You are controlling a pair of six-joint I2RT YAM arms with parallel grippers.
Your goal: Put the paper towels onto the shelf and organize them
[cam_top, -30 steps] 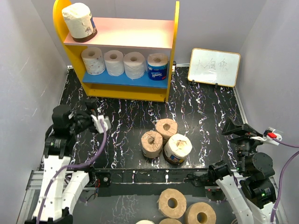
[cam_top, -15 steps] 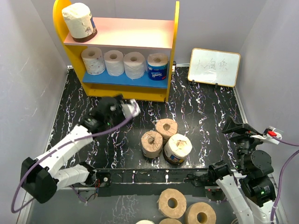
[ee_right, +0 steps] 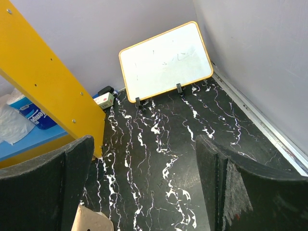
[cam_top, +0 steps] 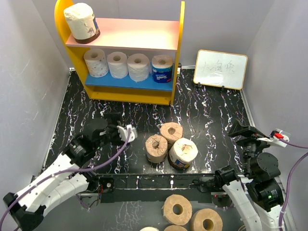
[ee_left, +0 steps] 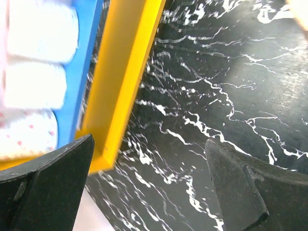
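Note:
The shelf [cam_top: 177, 62] stands at the back left. A white labelled paper towel [cam_top: 82, 21] sits on its pink upper board. Three white rolls [cam_top: 117, 64] and a blue-wrapped roll [cam_top: 162, 68] line the blue lower board. Two tan rolls [cam_top: 171, 132] [cam_top: 156, 147] and a white labelled roll [cam_top: 183, 152] stand on end together mid-table. My left gripper [cam_top: 128, 133] is open and empty just left of the tan rolls; its wrist view shows the shelf's yellow panel [ee_left: 125, 82] and white rolls [ee_left: 38, 29]. My right gripper [cam_top: 244, 132] is open and empty at the right.
A small whiteboard [cam_top: 221, 69] leans at the back right, also in the right wrist view [ee_right: 166, 62]. Wide bare tan rolls [cam_top: 177, 209] lie below the table's front edge. Grey walls close in both sides.
My left arm swung from the left side toward the middle, reached toward the shelf, then drew back and down beside the tan rolls. It stayed empty. The right arm barely moved.

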